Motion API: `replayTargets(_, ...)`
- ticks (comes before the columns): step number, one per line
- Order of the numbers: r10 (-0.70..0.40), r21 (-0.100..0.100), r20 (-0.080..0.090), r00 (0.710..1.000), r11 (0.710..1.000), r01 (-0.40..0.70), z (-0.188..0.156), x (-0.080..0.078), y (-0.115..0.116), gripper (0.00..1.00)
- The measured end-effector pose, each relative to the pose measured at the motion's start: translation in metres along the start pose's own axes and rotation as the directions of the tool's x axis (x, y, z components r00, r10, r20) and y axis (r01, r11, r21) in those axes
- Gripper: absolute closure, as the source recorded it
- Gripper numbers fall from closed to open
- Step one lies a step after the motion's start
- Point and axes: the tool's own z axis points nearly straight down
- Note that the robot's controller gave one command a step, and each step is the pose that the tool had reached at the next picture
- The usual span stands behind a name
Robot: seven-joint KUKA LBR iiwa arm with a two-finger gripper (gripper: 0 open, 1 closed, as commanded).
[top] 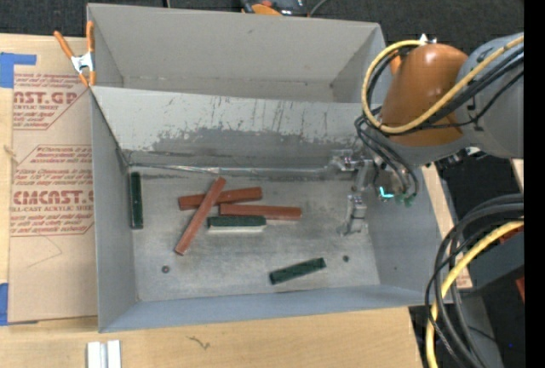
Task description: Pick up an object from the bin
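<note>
My gripper (348,194) hangs low over the right part of the bin floor, open, with nothing between its fingers. One fingertip (350,226) is close to the floor and the other (342,162) lies toward the back wall. Left of it a thin red-brown bar (262,210) lies flat, apart from the fingers. A dark green bar (296,270) rests near the front wall, below and left of the gripper. Beside the red-brown bar sits another dark green bar (236,222).
Two more red-brown bars (200,215) (220,198) cross each other in the middle of the bin. A dark green bar (134,200) lies along the left wall. The arm with its orange cover and yellow cables leans in over the right rim.
</note>
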Motion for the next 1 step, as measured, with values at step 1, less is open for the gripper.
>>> replayTargets(1,-0.232,-0.001,0.003,0.973,0.973,0.232,0.0656,0.0283,0.0498,0.00)
